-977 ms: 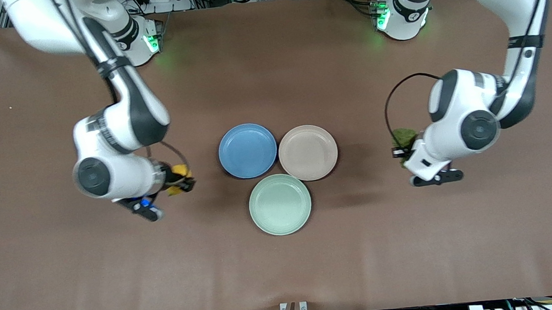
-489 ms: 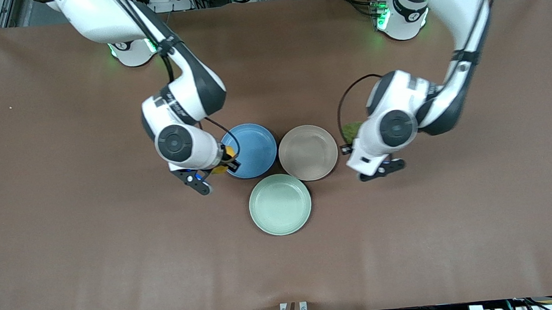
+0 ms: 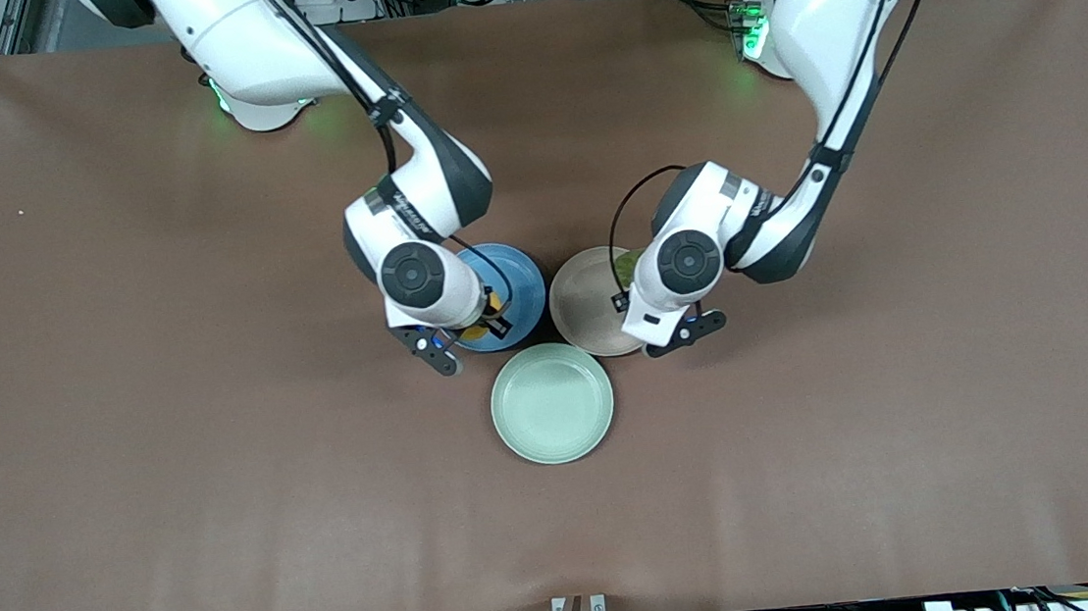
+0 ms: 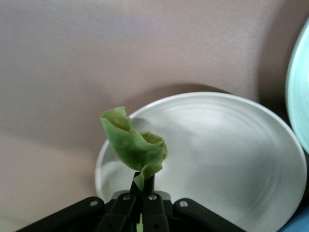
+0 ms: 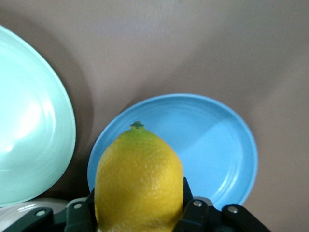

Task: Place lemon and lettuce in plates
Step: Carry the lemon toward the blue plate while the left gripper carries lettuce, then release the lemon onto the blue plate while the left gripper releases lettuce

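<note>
- The right gripper (image 5: 140, 212) hangs in the air over the blue plate (image 3: 513, 284), above the part of the plate toward the right arm's end of the table.
- Its fingers (image 5: 79, 212) are clamped tight on the lemon (image 5: 139, 181), one on each side of the fruit, so the lemon is held up above the blue plate and does not touch it.
- The lemon is bright yellow, with a small green tip pointing away from the gripper.
- The left gripper (image 4: 142, 193) hangs over the beige plate (image 3: 582, 292), above the plate's edge toward the left arm's end of the table.
- Its fingers (image 4: 148, 186) are pinched together on the narrow tail of the lettuce (image 4: 134, 145), and the crumpled green leaf stands out from the fingertips, over the beige plate and clear of it.
- The beige plate lies just beside the blue plate, toward the left arm's end of the table; their rims are close, and I cannot tell whether they touch.
- A green plate (image 3: 552, 403) lies nearer to the front camera than the blue plate, just beside it, with nothing in it.
- All three plates rest flat on the brown table (image 3: 229, 530), and both the blue plate and the beige plate are bare of food.
</note>
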`<state>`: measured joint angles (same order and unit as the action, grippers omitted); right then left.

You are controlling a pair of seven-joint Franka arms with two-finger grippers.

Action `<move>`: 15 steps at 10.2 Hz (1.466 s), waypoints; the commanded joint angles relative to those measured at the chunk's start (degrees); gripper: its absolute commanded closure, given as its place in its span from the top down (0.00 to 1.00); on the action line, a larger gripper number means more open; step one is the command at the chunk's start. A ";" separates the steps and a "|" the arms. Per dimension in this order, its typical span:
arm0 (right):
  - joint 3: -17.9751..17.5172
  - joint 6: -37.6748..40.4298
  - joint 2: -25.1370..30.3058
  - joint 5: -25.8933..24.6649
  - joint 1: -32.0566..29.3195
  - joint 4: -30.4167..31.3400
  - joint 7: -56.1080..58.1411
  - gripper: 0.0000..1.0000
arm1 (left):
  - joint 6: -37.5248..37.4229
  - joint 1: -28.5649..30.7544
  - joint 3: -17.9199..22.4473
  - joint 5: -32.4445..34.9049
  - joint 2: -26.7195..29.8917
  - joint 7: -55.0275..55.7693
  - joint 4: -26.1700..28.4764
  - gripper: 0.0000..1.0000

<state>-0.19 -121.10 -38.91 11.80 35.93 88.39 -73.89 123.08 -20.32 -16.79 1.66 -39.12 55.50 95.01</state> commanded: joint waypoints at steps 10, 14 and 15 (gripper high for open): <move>0.89 -2.22 1.99 -7.58 -4.44 5.66 9.70 1.00 | -2.21 1.68 2.02 1.41 7.55 -0.55 -2.80 1.00; 0.80 0.78 5.95 -7.49 -12.61 5.74 23.92 1.00 | -14.26 1.86 2.37 7.54 13.53 -3.73 -8.00 1.00; 0.71 0.87 6.30 -7.40 -15.51 5.74 28.66 1.00 | -15.41 2.47 2.46 8.26 15.46 -5.39 -8.00 1.00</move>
<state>1.53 -120.60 -34.43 5.12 24.14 92.73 -50.53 109.95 -18.15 -14.70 7.94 -26.58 52.52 86.73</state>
